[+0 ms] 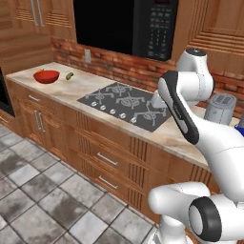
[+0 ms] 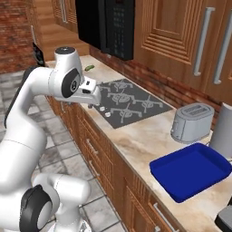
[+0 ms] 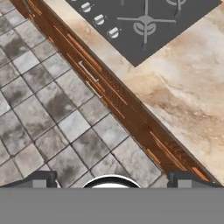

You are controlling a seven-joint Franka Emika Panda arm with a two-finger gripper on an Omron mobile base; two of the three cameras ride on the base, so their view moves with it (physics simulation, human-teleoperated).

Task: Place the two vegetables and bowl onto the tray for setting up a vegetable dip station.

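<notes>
Marbled bench (image 2: 136, 136): grey stovetop (image 1: 126, 102) inset mid-run; red bowl (image 1: 46, 76) and green vegetable (image 1: 70, 76) at far end; toaster (image 2: 191, 122), blue tray (image 2: 190, 170) at other.

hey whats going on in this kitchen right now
A white robot arm stands at the counter with nothing in its gripper; the fingertips sit wide apart, over the floor by the counter edge near the stovetop. The red bowl and the green vegetable beside it sit at the far left end of the counter. The blue tray lies bare at the other end, near the toaster. Nothing has been placed on the tray yet.
</notes>
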